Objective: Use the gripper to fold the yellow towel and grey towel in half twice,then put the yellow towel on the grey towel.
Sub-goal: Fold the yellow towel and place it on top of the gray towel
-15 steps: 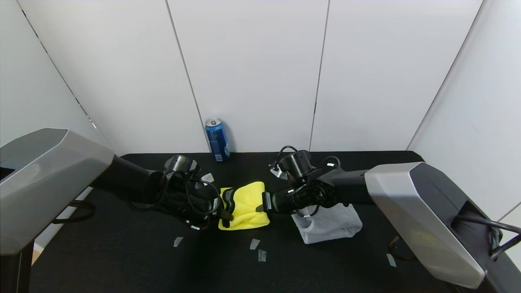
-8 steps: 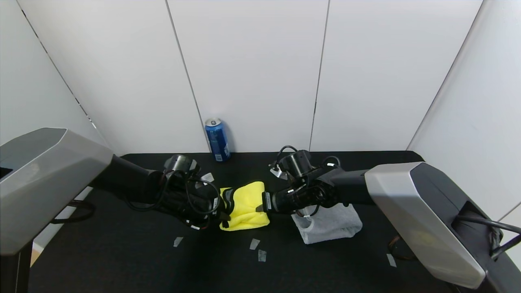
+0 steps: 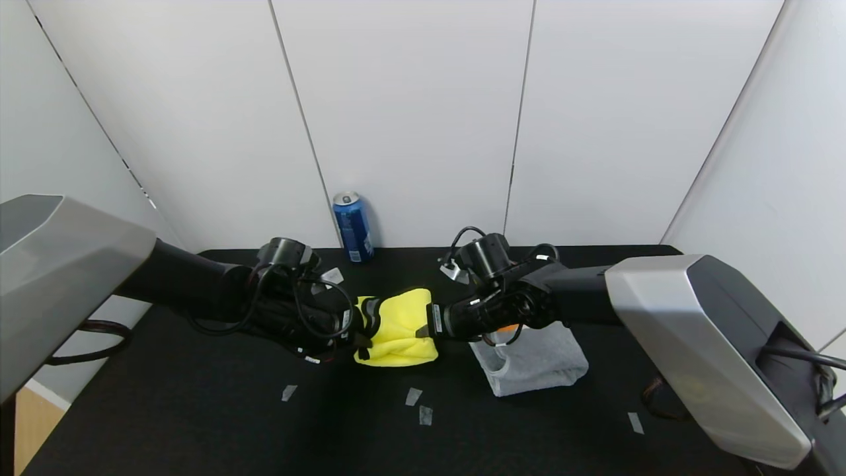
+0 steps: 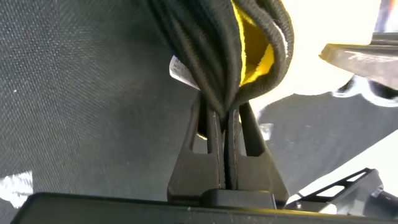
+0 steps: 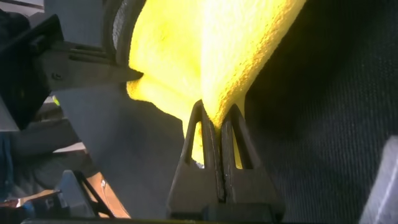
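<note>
Yellow towel (image 3: 396, 327): folded into a compact bundle, it was being lifted just above the middle of the black tabletop (image 3: 198, 410), held between the two arms. Its long axis ran roughly left to right, from one pincer to the other. Black edge trim and a strip of grey reverse showed at its left end; the fluffy yellow face turned up and toward the robot.

Left pincer (image 3: 360, 330): at the towel's left end, clamped tight on the bunched black-trimmed edge. In the left wrist view the fingers (image 4: 214, 146) pressed together on the dark trim, with yellow pile and a small white tag just above them.

Right pincer (image 3: 428, 328): at the towel's right end, closed on a fold of yellow cloth. In the right wrist view its fingers (image 5: 211, 149) pinched the yellow pile, which fanned out beyond the tips.

Grey towel (image 3: 532, 363): folded, lying flat on the tabletop to the right of the yellow towel, under the right arm's wrist and apart from the yellow towel. Its long axis ran roughly left to right, with a pale hem along its left edge.

Blue can (image 3: 352, 227): upright at the far edge of the tabletop against the white wall, behind the yellow towel.

Tape scraps (image 3: 413, 396): small pale pieces on the tabletop, nearer the robot than the towels.
</note>
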Controlling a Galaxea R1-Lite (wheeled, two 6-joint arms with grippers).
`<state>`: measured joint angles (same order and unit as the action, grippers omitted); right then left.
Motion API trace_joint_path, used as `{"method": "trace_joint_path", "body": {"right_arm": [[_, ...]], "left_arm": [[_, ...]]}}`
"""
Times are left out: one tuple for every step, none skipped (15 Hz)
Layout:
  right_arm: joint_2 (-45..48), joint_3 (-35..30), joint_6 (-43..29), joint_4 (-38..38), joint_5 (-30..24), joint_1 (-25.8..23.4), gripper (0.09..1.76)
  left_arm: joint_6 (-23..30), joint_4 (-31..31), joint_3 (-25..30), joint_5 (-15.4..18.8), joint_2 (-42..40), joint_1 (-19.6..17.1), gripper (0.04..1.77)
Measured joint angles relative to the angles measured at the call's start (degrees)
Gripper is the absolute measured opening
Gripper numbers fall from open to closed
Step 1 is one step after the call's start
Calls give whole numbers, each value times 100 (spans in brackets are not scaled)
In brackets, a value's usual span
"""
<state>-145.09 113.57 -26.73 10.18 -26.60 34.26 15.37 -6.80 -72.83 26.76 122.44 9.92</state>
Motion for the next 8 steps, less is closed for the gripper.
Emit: {"method": "trace_joint_path", "body": {"right_arm": [[61,0,0,82,0,-6,12],[129,-1,0,189,0,-17,12],[195,-4,2,271,-5,-33,12],[267,-9,2,354,-2,-50,12],[347,-9,7,475,0,-69,12],[430,-10,13,599,5,-85,12],[518,-10,27,761,6,-105,12],[614,-21,38,901,20,-127,12]], "left_arm": [[30,-1,9,-24,-91,10,13],[52,-6,21,-55,-179,22,13],[83,-44,23,-88,-271,55,13],[105,-113,26,-119,-371,94,13],[113,-176,21,-130,-467,145,13],[113,-228,11,-134,-563,189,13],[113,-307,-2,-158,-666,245,13],[116,-384,-16,-211,-762,305,13]]}}
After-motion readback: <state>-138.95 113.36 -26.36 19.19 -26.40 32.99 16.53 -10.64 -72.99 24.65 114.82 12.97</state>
